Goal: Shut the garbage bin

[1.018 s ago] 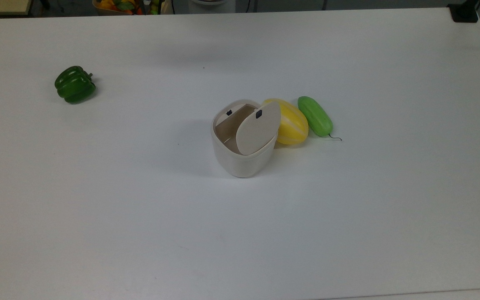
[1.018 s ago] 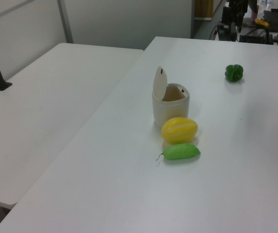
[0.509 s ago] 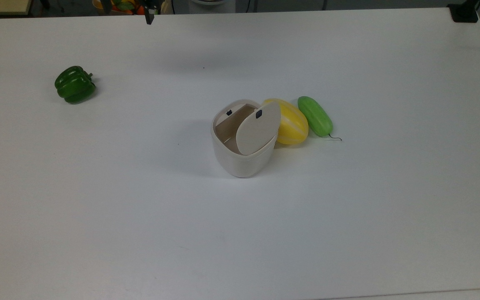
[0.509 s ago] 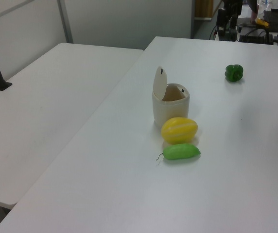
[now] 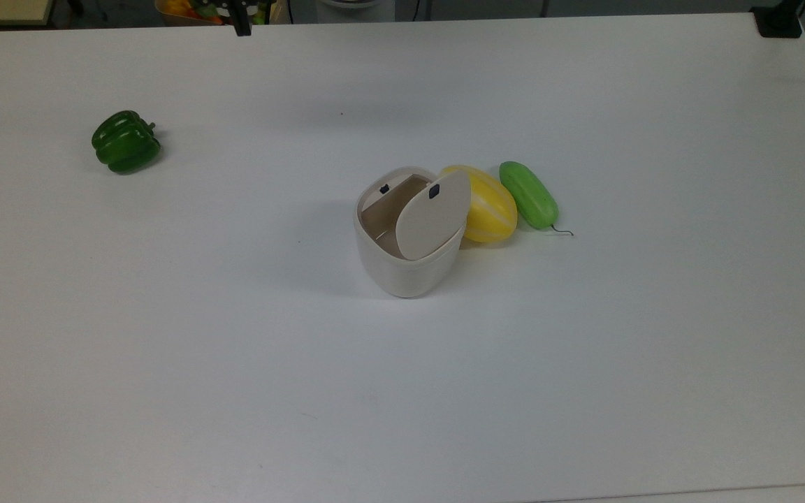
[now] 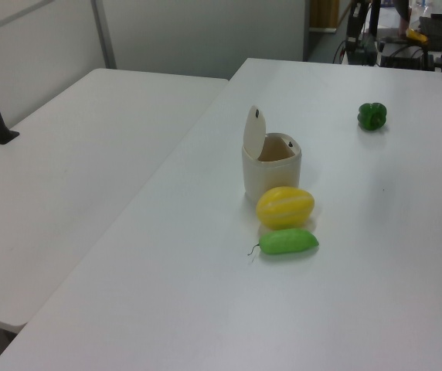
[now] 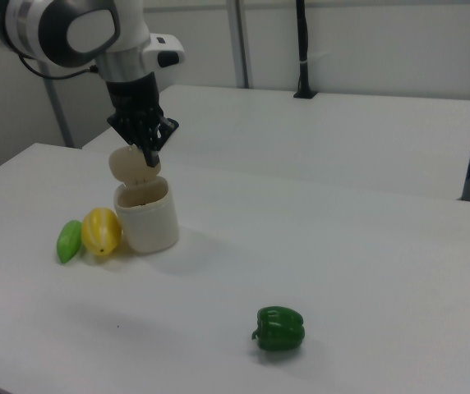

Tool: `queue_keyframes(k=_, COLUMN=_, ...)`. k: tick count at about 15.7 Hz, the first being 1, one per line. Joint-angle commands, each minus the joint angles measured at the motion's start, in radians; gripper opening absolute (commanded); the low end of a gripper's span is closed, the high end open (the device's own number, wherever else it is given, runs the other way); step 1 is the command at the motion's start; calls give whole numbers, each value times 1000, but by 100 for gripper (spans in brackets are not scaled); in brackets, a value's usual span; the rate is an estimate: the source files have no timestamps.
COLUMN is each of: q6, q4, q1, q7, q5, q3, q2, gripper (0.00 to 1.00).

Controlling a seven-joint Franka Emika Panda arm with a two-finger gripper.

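Garbage bin (image 5: 406, 241) at table (image 5: 584, 363) centre, touching yellow melon (image 5: 490, 205); lid (image 5: 432, 215) upright on hinge, mouth exposed. Gripper (image 7: 149, 154) raised, apart from lid; finger spacing: nearly shut

White table (image 5: 584, 363), garbage bin (image 5: 402, 269), melon (image 5: 493, 213), cucumber (image 5: 528, 194), pepper (image 5: 125, 142)
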Motion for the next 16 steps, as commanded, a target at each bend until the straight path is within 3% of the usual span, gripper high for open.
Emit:
queue_keyframes(k=1, q6=77, q4=11, q1=8, q7=-87, q5=16, q3=36, q2=10, gripper=1)
queue_keyframes(k=3, q6=88, q4=15, q1=9, q7=-231, q5=22, q3=58, q2=39, gripper=7)
queue_keyframes(k=7, q6=169, q4=47, q1=28, q7=-334, q5=197, q3=55, q2=85, gripper=8)
queue_keyframes(k=12, q6=304, q4=63, q1=103, q7=-308, q5=215, q3=59, q2=162, gripper=8)
queue_keyframes(k=16, q6=395, q4=177, q1=153, q7=-284, q5=215, q3=59, q2=257, gripper=8)
